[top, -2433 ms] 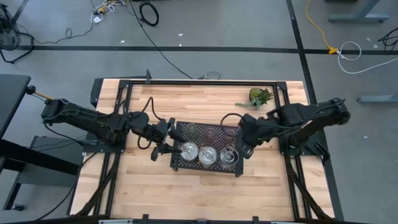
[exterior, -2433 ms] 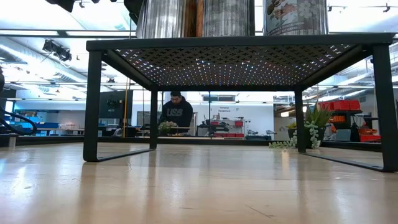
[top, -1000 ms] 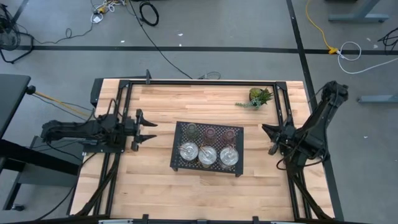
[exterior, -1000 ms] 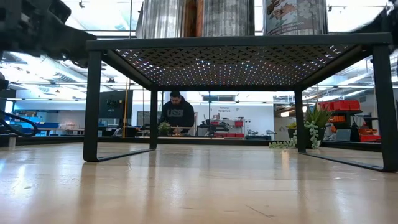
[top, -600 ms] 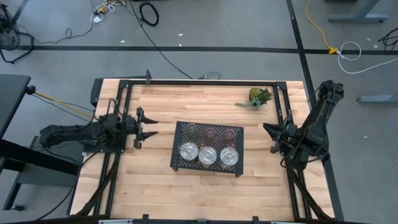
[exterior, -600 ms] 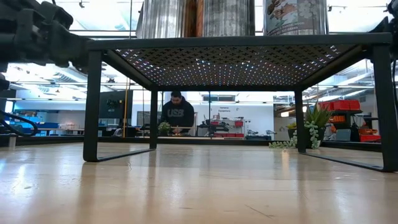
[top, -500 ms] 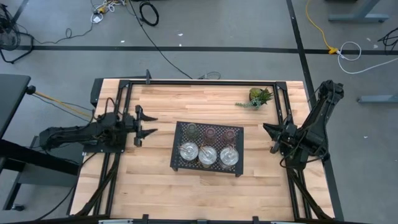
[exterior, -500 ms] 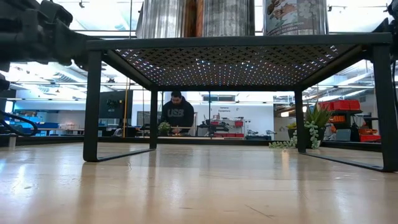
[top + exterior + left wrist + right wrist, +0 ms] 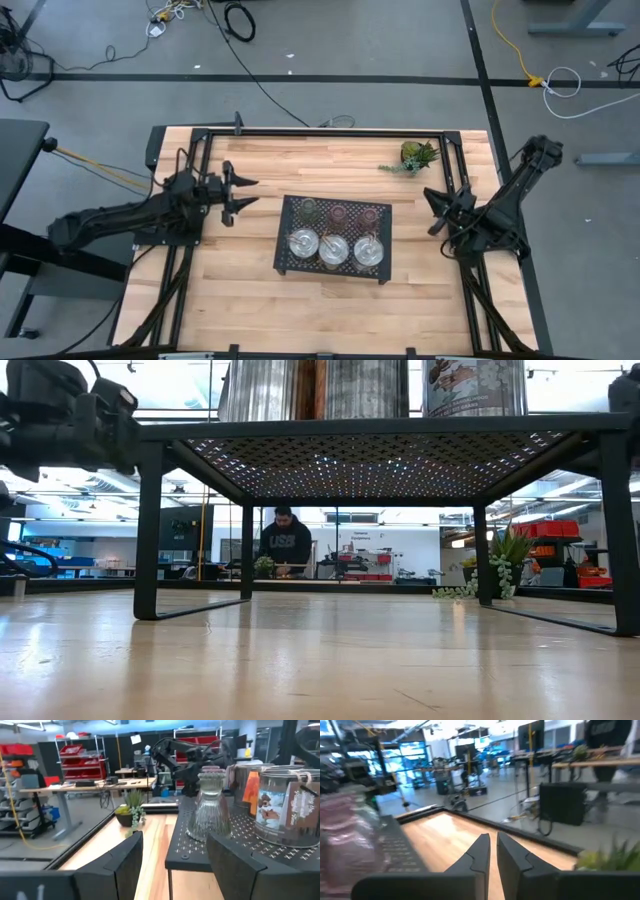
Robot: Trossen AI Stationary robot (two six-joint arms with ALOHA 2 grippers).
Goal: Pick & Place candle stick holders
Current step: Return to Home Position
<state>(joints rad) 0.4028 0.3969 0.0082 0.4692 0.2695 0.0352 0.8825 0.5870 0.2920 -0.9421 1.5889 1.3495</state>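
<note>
Open tabletop [image 9: 250, 285] between central shelf [image 9: 333, 277], left gripper [image 9: 252, 192], right gripper [image 9: 430, 211]

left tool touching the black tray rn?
Apart. The high view shows the left tool, fingers open, off the black tray's left edge, with a strip of bare table wood between its tips and that edge.

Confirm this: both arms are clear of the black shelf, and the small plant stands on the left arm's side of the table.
Not quite. In the high view the small plant stands on the right arm's side, close to the right gripper. Both arms are indeed clear of the black shelf.
</note>
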